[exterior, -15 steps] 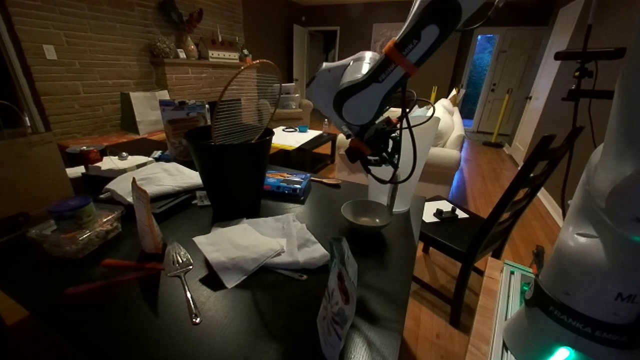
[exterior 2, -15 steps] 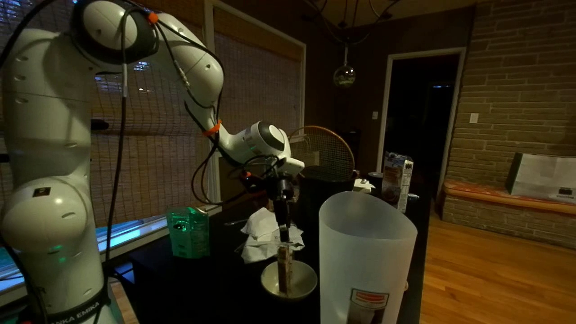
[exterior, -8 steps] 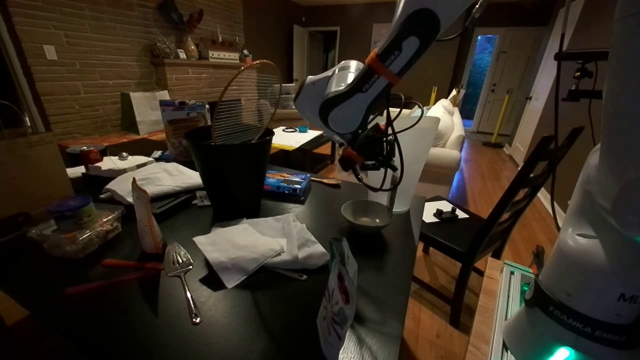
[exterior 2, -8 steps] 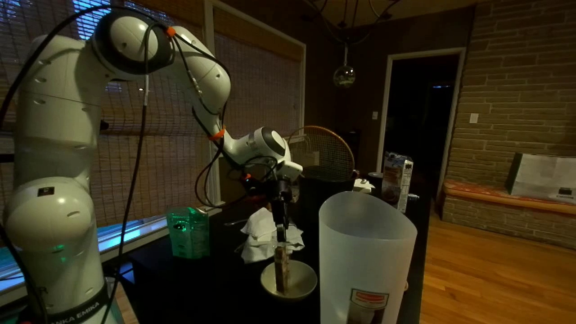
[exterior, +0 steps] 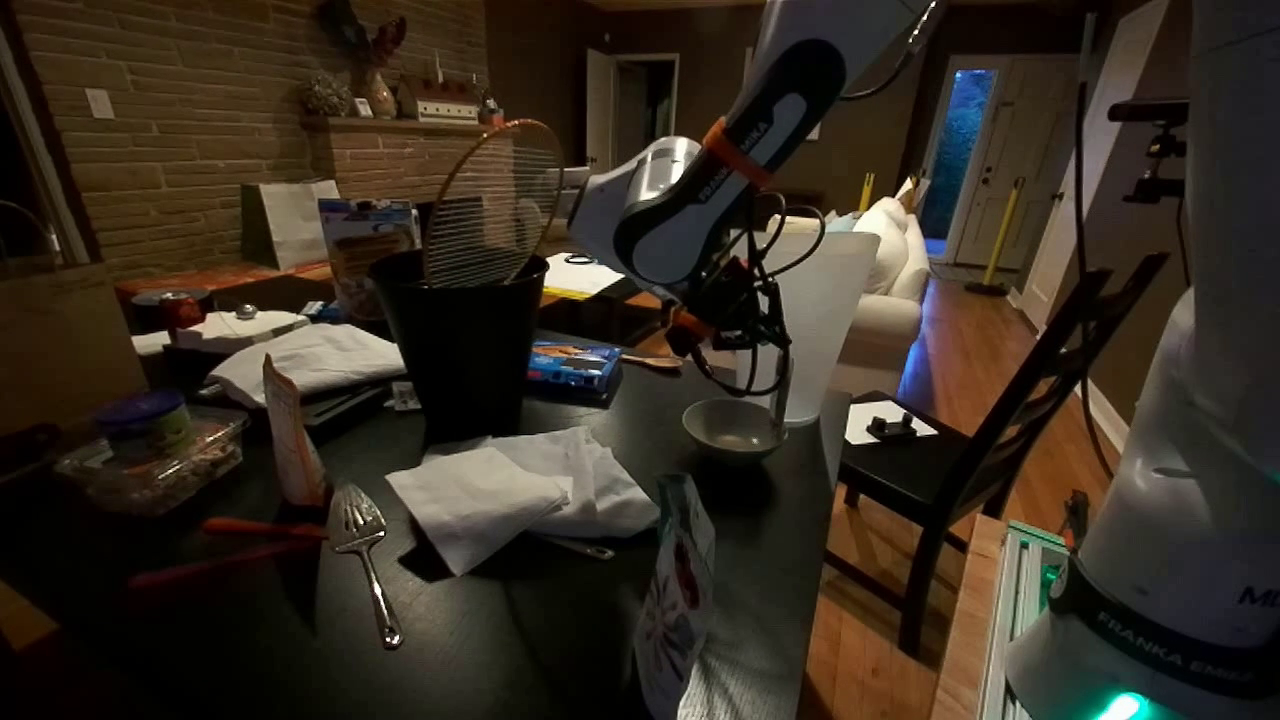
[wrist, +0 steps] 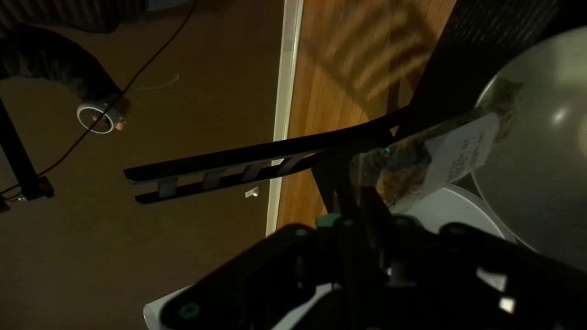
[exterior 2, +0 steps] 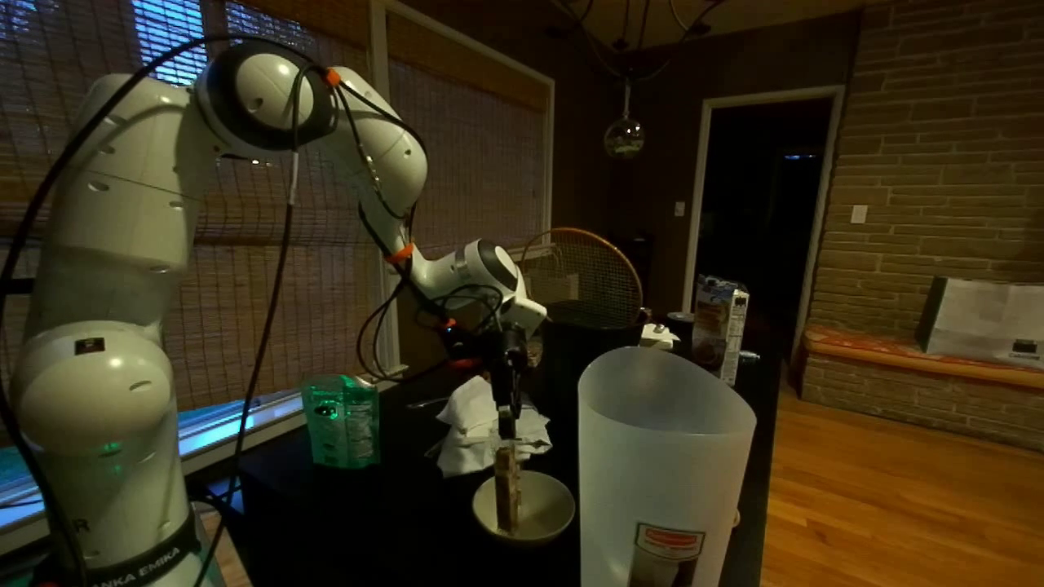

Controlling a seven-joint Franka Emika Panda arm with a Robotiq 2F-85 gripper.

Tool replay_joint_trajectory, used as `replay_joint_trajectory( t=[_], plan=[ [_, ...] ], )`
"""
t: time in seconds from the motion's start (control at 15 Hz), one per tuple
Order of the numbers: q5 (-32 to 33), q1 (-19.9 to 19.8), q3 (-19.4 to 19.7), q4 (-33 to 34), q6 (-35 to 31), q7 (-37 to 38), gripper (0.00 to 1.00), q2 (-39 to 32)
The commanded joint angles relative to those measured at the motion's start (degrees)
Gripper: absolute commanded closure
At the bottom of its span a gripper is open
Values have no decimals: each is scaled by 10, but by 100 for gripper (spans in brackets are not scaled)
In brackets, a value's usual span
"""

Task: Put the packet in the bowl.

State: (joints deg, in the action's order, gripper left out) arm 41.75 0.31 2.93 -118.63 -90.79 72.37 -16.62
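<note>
Fingers (exterior 2: 506, 424) pinch the packet (exterior 2: 507, 491) by its top, lower end near the rim of the bowl (exterior 2: 550, 507) (contact unclear).

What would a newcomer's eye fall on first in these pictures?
Probably on the white robot arm arching over the left half of an exterior view, and the tall translucent bin in that view's foreground. Next, in both exterior views, comes the racket sticking up from the black bucket. Then the upright packet that the fingers hold by its top at the bowl; whether it touches the bowl is unclear.
</note>
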Motion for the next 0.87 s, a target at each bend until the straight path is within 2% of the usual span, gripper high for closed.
replay_joint_trajectory(
  t=[0.0, 0.33, 0.53, 0.6, 0.67, 0.8],
  plan=[
    [10, 9, 4, 25, 29, 6, 60, -22],
    [8, 10, 5, 37, 42, 9, 26, -29],
    [8, 20, 0, 33, 64, 19, 3, -3],
    [12, 26, -5, 23, 63, 23, 1, 17],
    [0, 13, 0, 33, 49, 11, 16, -13],
    [0, 21, -4, 34, 58, 15, 2, 0]
  ],
)
